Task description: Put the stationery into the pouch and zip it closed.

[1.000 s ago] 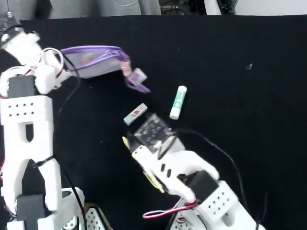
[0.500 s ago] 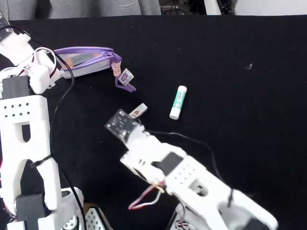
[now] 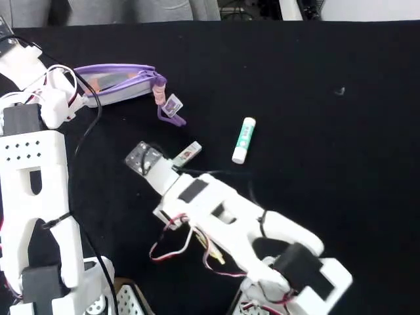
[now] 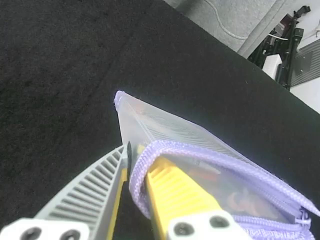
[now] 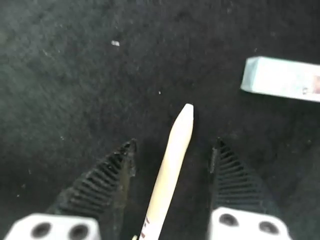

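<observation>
Fingers [image 5: 107, 175] of the right gripper [image 5: 172, 147] are spread wide, one on each side of a slim white pen [image 5: 182, 122], and neither one looks to be touching it. The pen lies flat on the black table [image 3: 328, 131], its long axis running straight down the gap between the fingers, its tapered tip pointing away from the gripper's body. Just past that tip and off to one side sits a pale blue-green eraser [image 5: 280, 79], apart from the pen.

From the high view, the eraser [image 3: 186, 156] lies at a slant beside the right arm's wrist. A glue stick [image 3: 243, 140] lies a little further right, its length running roughly toward the far edge of the table, tipped slightly.

On the other side, the left gripper [image 4: 135, 160] has its grey and yellow fingers [image 4: 175, 195] pinched on the purple zip edge of the pouch [image 4: 200, 145] at one end. The pouch [image 3: 118, 82] stretches sideways across the far left of the table, zip edge uppermost, with a small tag [image 3: 172, 105] trailing from its free end. Through the clear wall there are orange and red shapes inside; what they are is hard to make out, and I cannot tell how far the zip is drawn.
</observation>
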Robot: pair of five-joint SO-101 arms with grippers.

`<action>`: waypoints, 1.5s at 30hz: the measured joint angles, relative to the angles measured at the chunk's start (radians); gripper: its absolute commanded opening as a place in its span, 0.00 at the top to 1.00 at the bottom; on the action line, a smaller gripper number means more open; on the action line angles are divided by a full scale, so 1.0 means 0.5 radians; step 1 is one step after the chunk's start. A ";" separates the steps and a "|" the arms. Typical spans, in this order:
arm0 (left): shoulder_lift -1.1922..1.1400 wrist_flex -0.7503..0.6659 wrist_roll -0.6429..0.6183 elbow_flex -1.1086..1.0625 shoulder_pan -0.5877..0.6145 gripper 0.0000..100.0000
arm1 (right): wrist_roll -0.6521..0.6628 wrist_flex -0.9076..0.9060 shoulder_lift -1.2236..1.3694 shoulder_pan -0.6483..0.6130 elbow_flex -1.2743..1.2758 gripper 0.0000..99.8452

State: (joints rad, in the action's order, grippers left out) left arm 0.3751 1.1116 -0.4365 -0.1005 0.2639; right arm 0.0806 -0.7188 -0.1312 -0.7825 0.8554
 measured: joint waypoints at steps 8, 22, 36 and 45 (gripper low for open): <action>0.000 0.000 0.000 0.000 0.000 0.97 | 0.003 -0.199 0.175 0.055 -0.199 0.99; 0.000 0.000 0.000 0.000 0.000 0.97 | 0.003 -0.433 -0.740 0.540 -0.199 0.99; 0.000 0.018 0.003 0.000 -0.218 0.97 | 0.221 0.230 -1.645 0.589 -0.402 0.99; -0.003 0.018 0.003 0.000 -0.249 0.97 | 0.227 1.375 -1.660 0.169 -0.114 0.99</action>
State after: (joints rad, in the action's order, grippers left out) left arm 0.3736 1.1208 -0.4350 -0.1005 0.1396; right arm 0.1941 -0.0315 -0.9613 -0.6981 0.7986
